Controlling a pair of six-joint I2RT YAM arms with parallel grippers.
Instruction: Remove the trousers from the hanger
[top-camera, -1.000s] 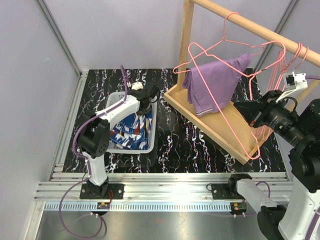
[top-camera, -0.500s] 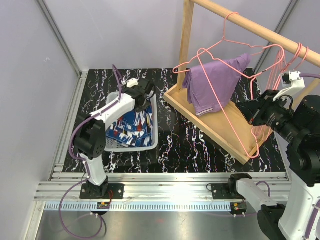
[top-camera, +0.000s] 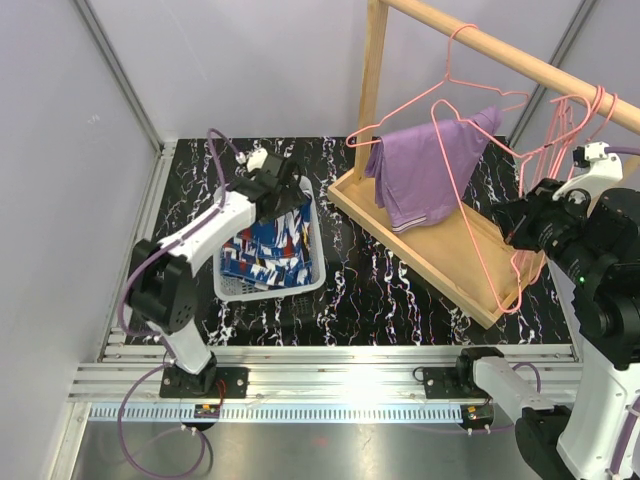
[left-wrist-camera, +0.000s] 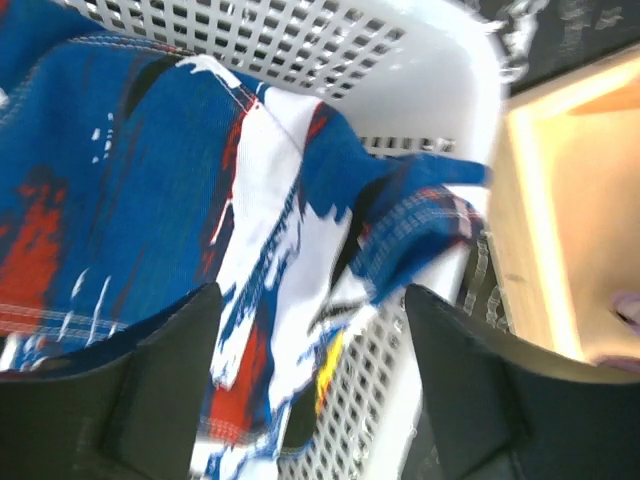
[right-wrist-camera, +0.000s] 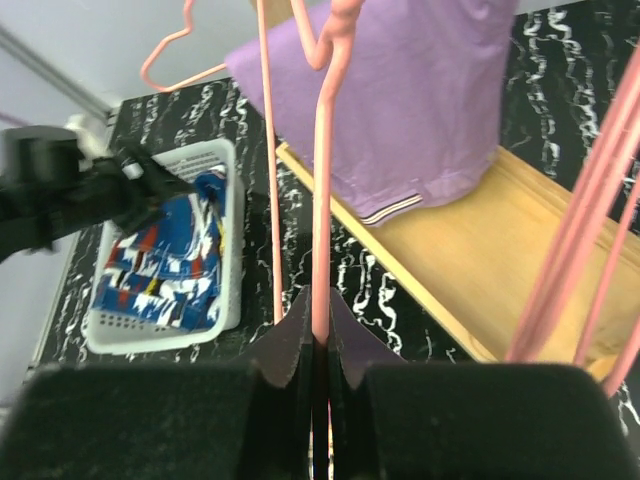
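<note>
Left tool (left-wrist-camera: 312, 350) lifted over basket (left-wrist-camera: 470, 70) rim, spread empty, right tool (right-wrist-camera: 318, 330) pinching hanger (right-wrist-camera: 321, 180)

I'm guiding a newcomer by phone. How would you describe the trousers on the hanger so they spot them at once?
Find the wooden rack at the right of the table. Under its slanted top rail, the lilac-purple trousers hang among pink wire hangers. They are plain, unlike the blue, white and red trousers lying in the white basket.
</note>
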